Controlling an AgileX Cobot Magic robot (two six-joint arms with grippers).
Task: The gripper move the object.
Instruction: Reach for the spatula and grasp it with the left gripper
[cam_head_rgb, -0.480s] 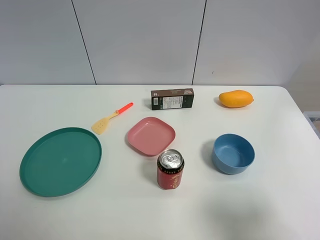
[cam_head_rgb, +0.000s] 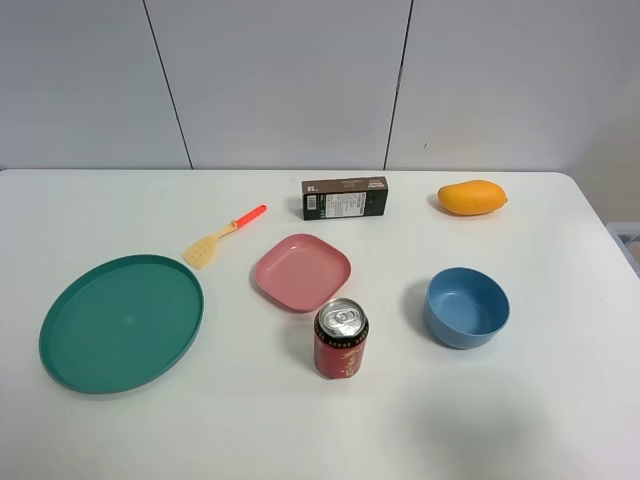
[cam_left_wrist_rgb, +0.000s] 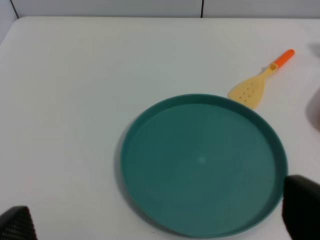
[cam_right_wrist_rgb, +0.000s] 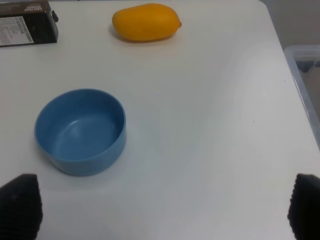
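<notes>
The small spatula (cam_head_rgb: 222, 237) with a pale yellow slotted blade and an orange-red handle lies flat on the white table, just beyond the far right rim of the green plate (cam_head_rgb: 122, 322). It also shows in the left wrist view (cam_left_wrist_rgb: 260, 80). No gripper shows in the exterior high view. In the left wrist view only two dark fingertips (cam_left_wrist_rgb: 301, 207) show at the frame corners, wide apart, above the green plate (cam_left_wrist_rgb: 202, 165), with nothing between them. In the right wrist view the dark fingertips (cam_right_wrist_rgb: 20, 206) are also wide apart and empty, near the blue bowl (cam_right_wrist_rgb: 80, 130).
A pink square plate (cam_head_rgb: 301, 271), a red can (cam_head_rgb: 341, 339), a blue bowl (cam_head_rgb: 466, 306), a dark box (cam_head_rgb: 345, 198) and an orange mango (cam_head_rgb: 471, 197) stand on the table. A clear bin edge (cam_right_wrist_rgb: 305, 80) lies off the table's right side.
</notes>
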